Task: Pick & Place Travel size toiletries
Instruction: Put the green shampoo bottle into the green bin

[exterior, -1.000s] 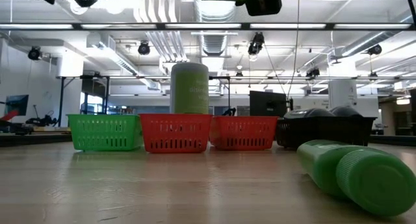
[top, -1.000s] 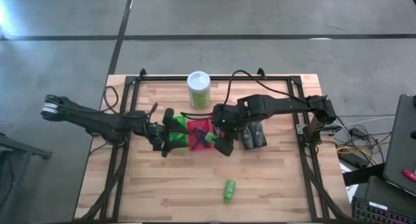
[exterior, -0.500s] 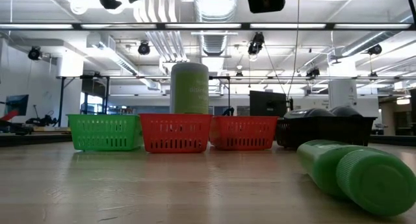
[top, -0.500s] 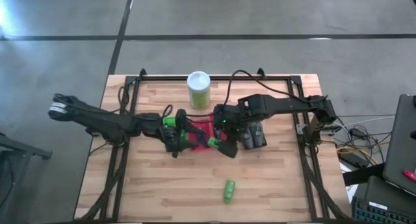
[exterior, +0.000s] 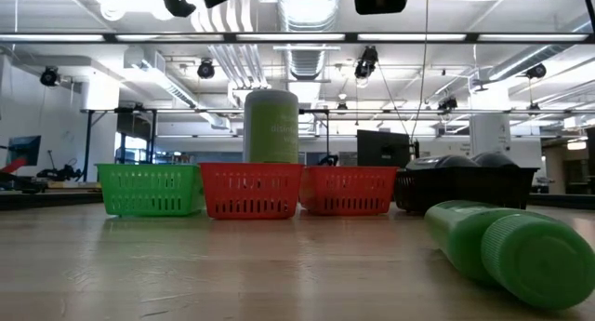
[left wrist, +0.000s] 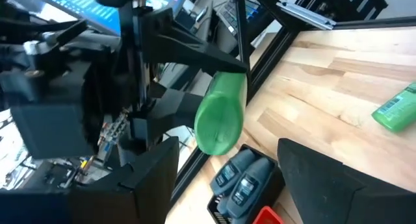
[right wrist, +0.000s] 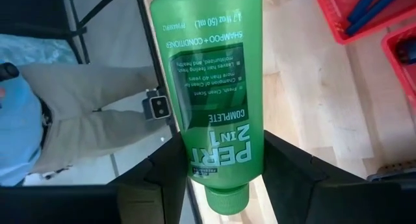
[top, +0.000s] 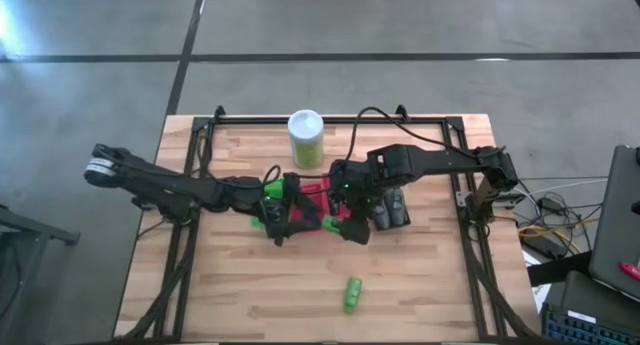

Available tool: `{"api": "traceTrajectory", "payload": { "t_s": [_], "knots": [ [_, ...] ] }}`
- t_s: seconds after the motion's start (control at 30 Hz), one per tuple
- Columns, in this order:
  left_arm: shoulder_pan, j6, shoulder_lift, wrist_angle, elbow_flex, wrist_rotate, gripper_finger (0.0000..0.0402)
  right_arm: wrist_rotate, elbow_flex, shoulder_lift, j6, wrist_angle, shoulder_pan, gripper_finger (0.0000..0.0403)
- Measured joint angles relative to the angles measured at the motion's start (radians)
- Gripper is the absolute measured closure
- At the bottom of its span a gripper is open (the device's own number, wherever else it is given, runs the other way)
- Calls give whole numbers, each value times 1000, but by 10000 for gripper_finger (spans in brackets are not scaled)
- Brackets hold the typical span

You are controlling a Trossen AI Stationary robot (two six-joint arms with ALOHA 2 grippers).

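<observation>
surface (top: 420, 285): pale wood in plank strips, black frame around it
held tube (right wrist: 211, 87): bright green, darker green label panel, white lettering
loose tube (top: 352, 293): bright green, at 6 o'clock on the wood
canister (top: 306, 138): pale green, white lid
baskets, low view: one green (exterior: 149, 189), two red (exterior: 251, 190), one dark mesh (exterior: 462, 186)
oval bottles (left wrist: 242, 180): dark grey, pale label patches
right gripper (right wrist: 221, 178): black
left gripper (left wrist: 227, 178): black
</observation>
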Motion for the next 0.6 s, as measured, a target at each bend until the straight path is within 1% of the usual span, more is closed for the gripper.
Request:
{"api": "traceTrajectory", "payload": {
  "t_s": [0.17, 0.33, 0.43, 0.6],
  "knots": [
    [0, 13, 33, 3, 38, 5, 135, -12, 0, 0, -7, 0, -1, 250],
    [1, 12, 74, 3, 69, 57, 135, -12, -1, 0, -12, -4, -4, 238],
    [1, 19, 95, 3, 88, 86, 135, -12, -1, 0, -15, -5, -3, 238],
    [1, 23, 111, 0, 102, 87, 139, -12, -1, 1, -16, -7, -3, 249]
  ]
}}
